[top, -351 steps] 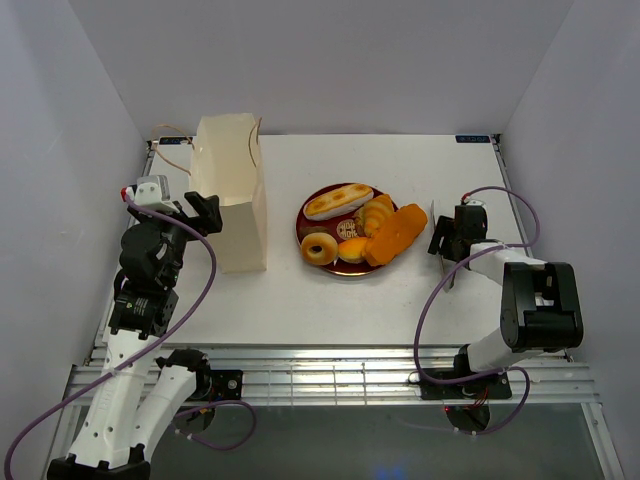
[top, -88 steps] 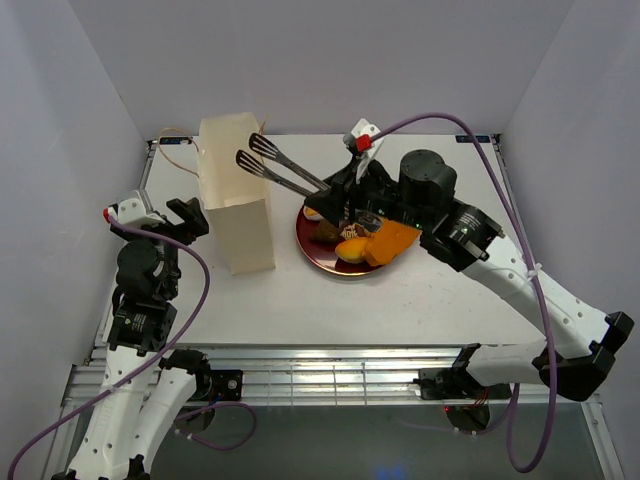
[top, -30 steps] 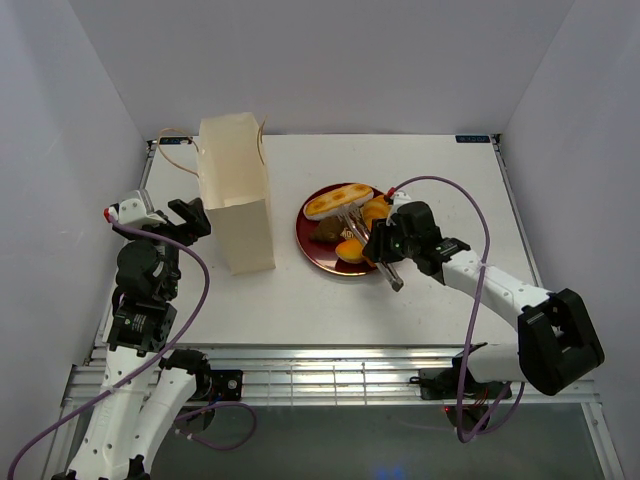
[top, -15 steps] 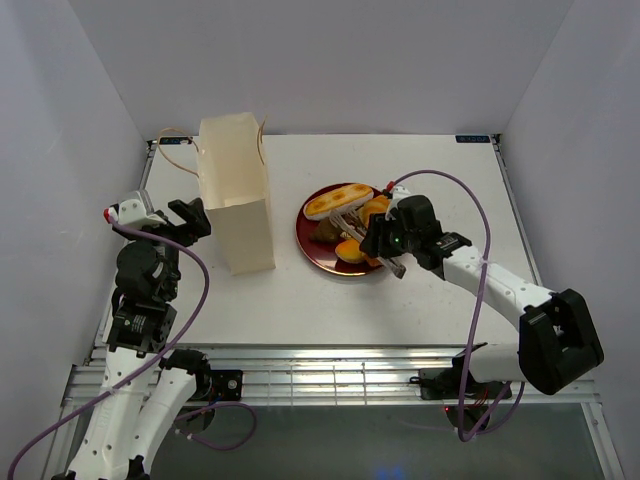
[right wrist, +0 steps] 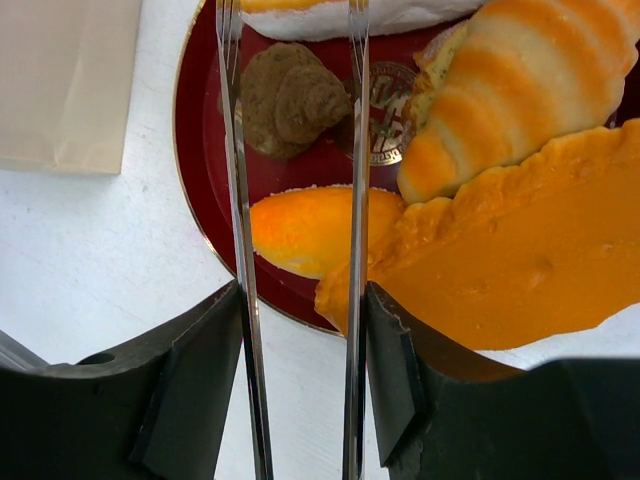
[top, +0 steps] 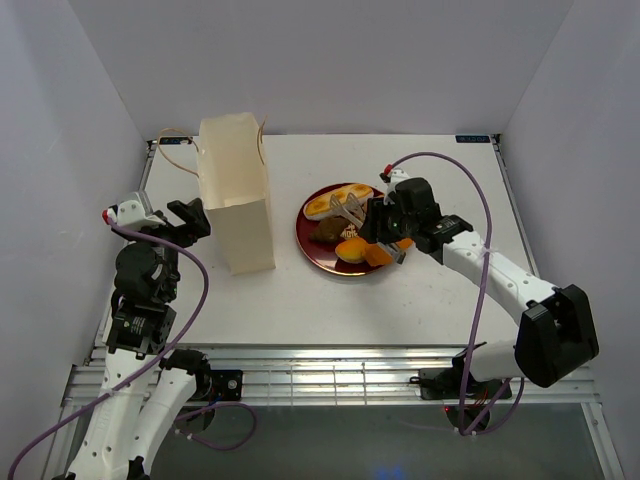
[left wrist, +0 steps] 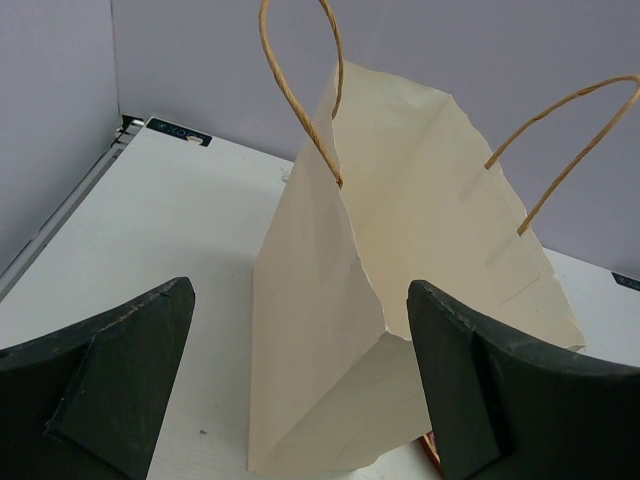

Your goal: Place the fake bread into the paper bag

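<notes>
R jaws: pressed in on the 2 arms of the silver tongs (right wrist: 354, 150) near the handle end, 1 jaw against each arm's outer side, so pinching the tongs. The tong arms stand apart and run fwd over the dark red plate (right wrist: 205, 170).

In the wrist view the oval bun (right wrist: 305, 232) lies under and btwn the 2 tong arms. The right-hand tong arm crosses the bun's edge just beside the flat orange slab (right wrist: 520, 275). The croissant (right wrist: 520, 90) sits to the R of the tongs, touching the slab. The long cream-striped roll (right wrist: 340, 12) lies at the plate's far rim, where the tong tips run out of that view. Top view puts the tips over the roll/croissant area; can't tell if they touch anything.

All the fake bread (top: 350, 250) in view is on the plate. R arm (top: 490, 268) reaches in low from the R side of the white surface (top: 420, 300).

L jaws: spread wide, nothing btwn them. L arm (top: 140, 270) is raised at the L edge, w/ the jaws just beside the paper bag (left wrist: 330, 300), aimed at it, not gripping it.

The bag stands upright on the surface, L of the plate and apart from it, top open, its 2 brown string handles (left wrist: 300, 90) sticking up.
</notes>
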You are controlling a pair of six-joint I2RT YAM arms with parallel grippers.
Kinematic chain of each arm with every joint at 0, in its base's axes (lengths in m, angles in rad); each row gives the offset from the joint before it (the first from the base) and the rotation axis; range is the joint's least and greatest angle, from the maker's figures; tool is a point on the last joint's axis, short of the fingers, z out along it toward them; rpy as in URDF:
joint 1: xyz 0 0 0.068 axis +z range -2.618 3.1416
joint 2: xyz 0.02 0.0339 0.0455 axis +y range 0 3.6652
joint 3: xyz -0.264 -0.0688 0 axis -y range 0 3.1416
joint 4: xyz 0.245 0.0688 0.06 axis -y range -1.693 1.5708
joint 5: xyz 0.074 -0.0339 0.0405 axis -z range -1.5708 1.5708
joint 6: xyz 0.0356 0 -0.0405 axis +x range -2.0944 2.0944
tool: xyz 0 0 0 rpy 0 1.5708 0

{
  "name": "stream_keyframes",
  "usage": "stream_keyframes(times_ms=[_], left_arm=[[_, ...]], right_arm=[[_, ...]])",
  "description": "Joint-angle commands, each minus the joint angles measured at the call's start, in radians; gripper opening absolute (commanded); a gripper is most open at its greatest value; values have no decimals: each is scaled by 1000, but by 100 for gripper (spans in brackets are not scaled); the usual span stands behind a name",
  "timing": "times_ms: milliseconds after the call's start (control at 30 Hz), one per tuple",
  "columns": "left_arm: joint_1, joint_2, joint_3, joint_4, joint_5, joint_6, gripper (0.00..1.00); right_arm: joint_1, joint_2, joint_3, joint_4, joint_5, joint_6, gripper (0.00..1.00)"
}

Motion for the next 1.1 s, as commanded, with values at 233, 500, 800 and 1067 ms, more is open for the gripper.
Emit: stream_keyframes(times_ms=[233, 500, 800, 1067], left_arm=[[-4, -10, -3, 1, 15, -5, 98], [-5, -11, -3, 3, 16, -5, 98], [-5, -13, -3, 1, 15, -5, 98], [-5, -16, -3, 3, 16, -5, 98]], right_arm=[[-2, 18, 84, -106, 18, -38, 55], [-1, 33, 78, -119, -9, -41, 55], [-2, 61, 116, -142, -19, -53, 55], [-1, 68, 128, -165, -34, -63, 54]])
